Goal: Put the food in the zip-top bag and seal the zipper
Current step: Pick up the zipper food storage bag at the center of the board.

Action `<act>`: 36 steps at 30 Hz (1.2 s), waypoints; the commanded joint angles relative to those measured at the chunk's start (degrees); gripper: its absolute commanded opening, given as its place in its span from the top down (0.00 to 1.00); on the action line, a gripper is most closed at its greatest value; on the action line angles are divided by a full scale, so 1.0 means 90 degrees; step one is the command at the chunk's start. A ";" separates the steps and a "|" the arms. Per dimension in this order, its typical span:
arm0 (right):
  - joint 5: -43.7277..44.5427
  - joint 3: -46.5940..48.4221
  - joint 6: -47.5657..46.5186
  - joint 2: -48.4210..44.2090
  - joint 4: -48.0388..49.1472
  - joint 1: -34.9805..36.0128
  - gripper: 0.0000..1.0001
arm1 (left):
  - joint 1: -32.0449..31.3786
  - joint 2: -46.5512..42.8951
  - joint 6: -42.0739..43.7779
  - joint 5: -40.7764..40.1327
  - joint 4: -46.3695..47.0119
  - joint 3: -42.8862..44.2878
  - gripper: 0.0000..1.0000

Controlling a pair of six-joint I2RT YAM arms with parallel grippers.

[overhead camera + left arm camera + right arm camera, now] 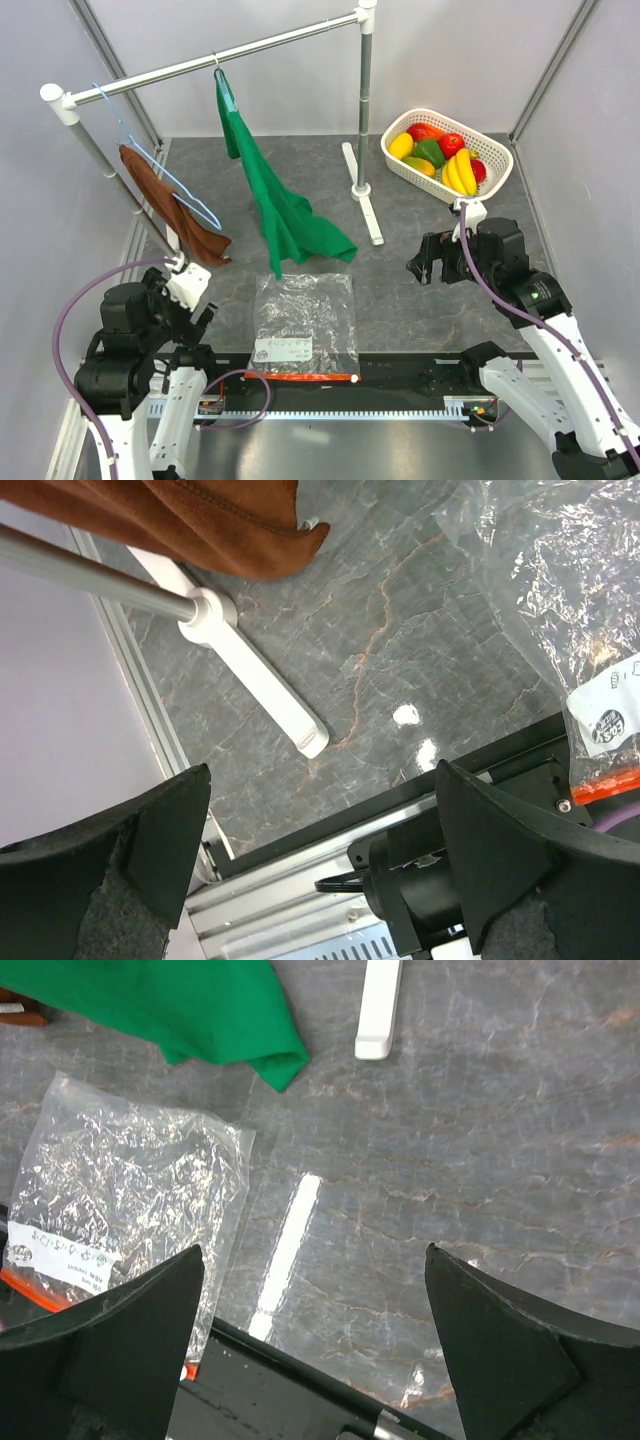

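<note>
Clear plastic, the zip-top bag (305, 325) is lying empty, the food (440, 155) sitting well beyond it in a basket (505, 158). The left gripper (320, 820) and right gripper (315, 1290) are flanking it, fingers spread, empty; fetching a fruit probably comes next.

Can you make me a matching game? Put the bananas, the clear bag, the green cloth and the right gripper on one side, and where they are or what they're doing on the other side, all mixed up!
Things
1. banana bunch
2. zip-top bag
3. green cloth
4. right gripper

Places or states
A. lying flat on the table
B. open, holding nothing
C. in the white basket
D. hanging from the rail

Pairs: 1-C, 2-A, 3-D, 4-B
</note>
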 commanded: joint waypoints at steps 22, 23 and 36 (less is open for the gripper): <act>-0.2097 -0.3189 0.3146 0.1752 0.3874 0.0157 0.05 | 0.0009 0.0020 0.2621 0.3415 -0.0245 -0.0724 0.00; -0.2088 -0.3248 0.3205 0.1870 0.4002 0.0196 0.06 | 0.0009 -0.0010 0.2727 0.3523 -0.0187 -0.0754 0.00; -0.1882 -0.2733 0.2776 0.4721 0.6676 0.0811 0.16 | 0.0009 0.0136 0.3333 0.3885 0.0058 -0.1174 0.01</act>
